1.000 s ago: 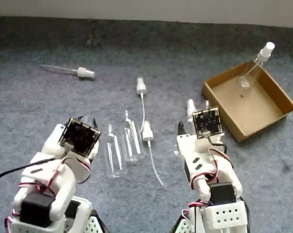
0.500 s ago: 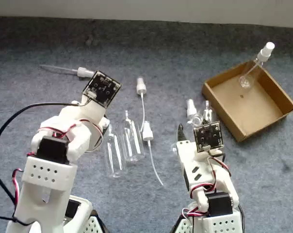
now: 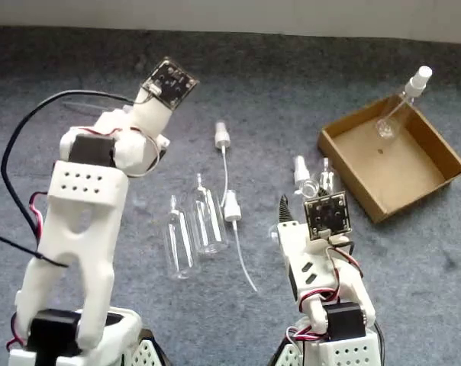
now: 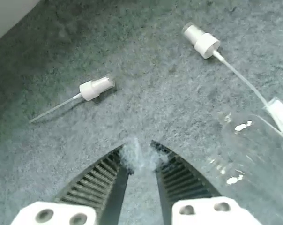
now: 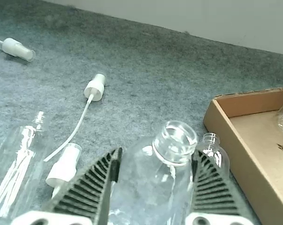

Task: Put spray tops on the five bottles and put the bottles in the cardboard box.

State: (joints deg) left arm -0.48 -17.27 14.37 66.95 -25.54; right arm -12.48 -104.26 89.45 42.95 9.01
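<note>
No print or label can be read — none.

- Setting: indoor robotics test bench, improvised rather than industrial.
- Work surface: grey carpet-like covering point(image 3: 78, 69), with a pale wall strip point(image 3: 291, 15) along the far edge.
- Hardware: white hobby-type left arm point(image 3: 89, 191) and right arm point(image 3: 322, 263), wiring exposed.
- Container: plain cardboard box point(image 3: 406, 168).

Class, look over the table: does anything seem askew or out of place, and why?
The bottle in the cardboard box is askew: it leans on the far corner, its spray top poking out over the rim instead of lying flat inside.
</note>
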